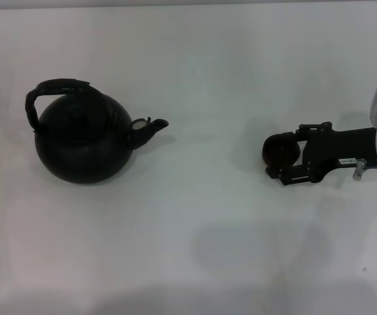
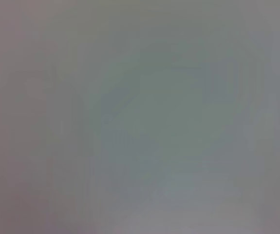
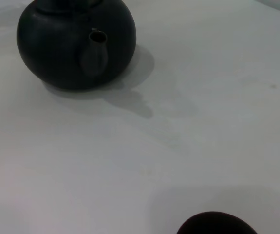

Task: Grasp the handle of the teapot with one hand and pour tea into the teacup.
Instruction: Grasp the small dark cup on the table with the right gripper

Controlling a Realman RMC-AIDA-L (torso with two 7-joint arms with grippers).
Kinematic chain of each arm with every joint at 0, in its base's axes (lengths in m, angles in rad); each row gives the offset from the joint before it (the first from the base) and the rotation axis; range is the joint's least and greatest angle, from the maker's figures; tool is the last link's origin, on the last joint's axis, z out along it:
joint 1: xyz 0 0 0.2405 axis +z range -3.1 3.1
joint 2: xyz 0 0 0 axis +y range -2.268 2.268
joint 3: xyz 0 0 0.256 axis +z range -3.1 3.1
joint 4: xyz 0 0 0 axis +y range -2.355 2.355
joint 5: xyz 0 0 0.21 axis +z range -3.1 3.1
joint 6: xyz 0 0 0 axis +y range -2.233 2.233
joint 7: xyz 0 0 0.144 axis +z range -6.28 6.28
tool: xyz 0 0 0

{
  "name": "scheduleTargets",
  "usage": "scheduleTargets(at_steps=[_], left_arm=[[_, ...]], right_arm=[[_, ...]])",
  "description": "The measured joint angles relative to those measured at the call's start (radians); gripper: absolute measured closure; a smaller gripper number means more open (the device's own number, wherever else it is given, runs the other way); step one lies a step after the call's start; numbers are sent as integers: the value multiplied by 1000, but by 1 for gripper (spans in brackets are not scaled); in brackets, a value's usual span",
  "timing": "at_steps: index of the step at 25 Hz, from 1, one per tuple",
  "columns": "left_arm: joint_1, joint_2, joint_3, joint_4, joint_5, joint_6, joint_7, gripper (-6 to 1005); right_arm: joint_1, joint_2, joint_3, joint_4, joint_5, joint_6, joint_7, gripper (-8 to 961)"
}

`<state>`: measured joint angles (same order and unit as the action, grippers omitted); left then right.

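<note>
While the teapot sits well apart from the right gripper, these lines run from largest thing to smallest:
Table [image 1: 195,216]: 1 plain white surface under everything.
Teapot [image 1: 83,141]: 1 matte black pot, upright, far out beyond the right gripper's fingertips, spout [image 1: 150,128] aimed back toward that gripper.
Right gripper [image 1: 281,152]: 1, low over the table, fingers set around the teacup; whether they press on it cannot be told.
Handle [image 1: 57,87]: 1 dark arched band over the teapot's lid, on the side away from the gripper, untouched.
Teacup [image 1: 280,150]: 1 small dark cup between the gripper's fingers.
Writing: 1 small white label [image 1: 347,160] on the gripper body, unreadable.
Left gripper: not seen; its wrist view shows only grey blur.
</note>
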<state>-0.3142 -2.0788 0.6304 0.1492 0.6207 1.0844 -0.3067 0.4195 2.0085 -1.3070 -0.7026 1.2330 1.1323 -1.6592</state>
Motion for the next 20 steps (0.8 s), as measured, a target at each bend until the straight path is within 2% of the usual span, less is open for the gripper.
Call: scheduleTargets(at_steps=[14,20], left_arm=[[5,2,0,0,1,0,4,165],[7,4,0,0,1,0,6,165]], right_arm=[[16,3,2,3,15,14,-1,114],[20,-3,22,-14,21,28,0,229]])
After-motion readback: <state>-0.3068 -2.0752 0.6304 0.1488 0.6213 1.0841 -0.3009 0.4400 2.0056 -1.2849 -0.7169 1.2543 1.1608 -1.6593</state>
